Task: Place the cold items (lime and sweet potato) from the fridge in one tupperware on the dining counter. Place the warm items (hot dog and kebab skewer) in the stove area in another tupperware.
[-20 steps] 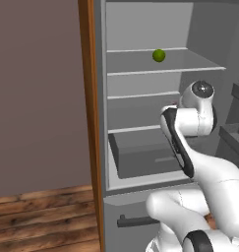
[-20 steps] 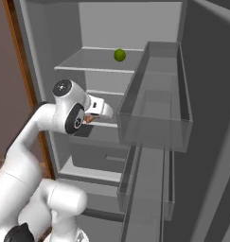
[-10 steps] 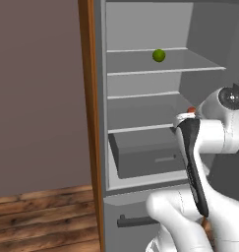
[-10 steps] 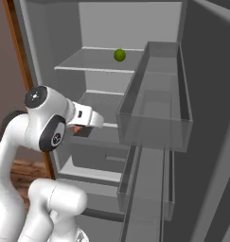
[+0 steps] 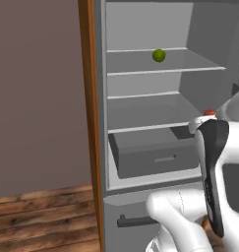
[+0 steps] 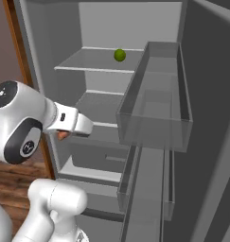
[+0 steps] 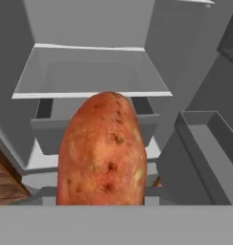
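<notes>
A large reddish-brown sweet potato (image 7: 102, 153) sits close in front of the hand camera and hides the fingertips. My gripper (image 6: 65, 133) is shut on it, just outside the open fridge at middle-shelf height; a bit of the sweet potato (image 6: 63, 135) peeks out under the white hand. The lime (image 5: 159, 55), small and green, rests on the fridge's top shelf (image 5: 165, 69), well above the gripper; the right base view has the lime (image 6: 119, 55) about midway between the shelf's front and back. Hot dog, kebab skewer and tupperwares are out of view.
The fridge door stands open at the right, its clear door bins (image 6: 154, 113) jutting out close to the hand. A grey drawer (image 5: 150, 157) sits under the lower shelf. A wooden panel (image 5: 89, 123) borders the fridge's left side, above wood flooring (image 5: 37, 221).
The arm has drawn back out of the fridge with the sweet potato still held, its elbow swinging outward and closer to the base cameras. The lime has not moved.
</notes>
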You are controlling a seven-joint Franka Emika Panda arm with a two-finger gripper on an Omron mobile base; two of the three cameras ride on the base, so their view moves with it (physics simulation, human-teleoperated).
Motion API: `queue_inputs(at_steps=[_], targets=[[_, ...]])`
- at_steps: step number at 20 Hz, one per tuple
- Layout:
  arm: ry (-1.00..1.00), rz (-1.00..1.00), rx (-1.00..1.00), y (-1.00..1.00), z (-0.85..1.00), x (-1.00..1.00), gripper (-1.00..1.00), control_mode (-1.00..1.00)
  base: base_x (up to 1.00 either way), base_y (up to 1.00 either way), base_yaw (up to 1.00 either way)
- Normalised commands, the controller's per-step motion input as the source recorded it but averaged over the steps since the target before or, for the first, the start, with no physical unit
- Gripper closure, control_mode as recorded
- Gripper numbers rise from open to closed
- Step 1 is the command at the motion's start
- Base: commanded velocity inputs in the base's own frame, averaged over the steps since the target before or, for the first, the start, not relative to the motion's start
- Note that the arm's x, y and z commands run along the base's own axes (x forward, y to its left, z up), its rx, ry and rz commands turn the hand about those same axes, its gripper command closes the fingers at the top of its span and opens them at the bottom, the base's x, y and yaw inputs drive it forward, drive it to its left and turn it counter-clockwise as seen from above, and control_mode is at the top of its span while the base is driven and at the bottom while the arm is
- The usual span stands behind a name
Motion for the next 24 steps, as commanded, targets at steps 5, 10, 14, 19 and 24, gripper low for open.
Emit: queue_inputs(at_steps=[5,10,14,19,24], targets=[[0.02,0.0,0.0,0.13,0.08,-0.88,1.0,-1.0,0.0,0.0,0.0],[0.0,0.0,0.0,0.0,0.0,0.0,1.0,1.0,-0.45,0.7,0.19],[0.0,0.0,0.0,0.0,0.0,0.0,1.0,1.0,-0.29,0.98,-0.11],[0.0,0.0,0.0,0.0,0.0,0.0,1.0,1.0,-0.44,0.71,-0.71],[0.0,0.0,0.0,0.0,0.0,0.0,1.0,1.0,-0.5,0.45,-0.99]])
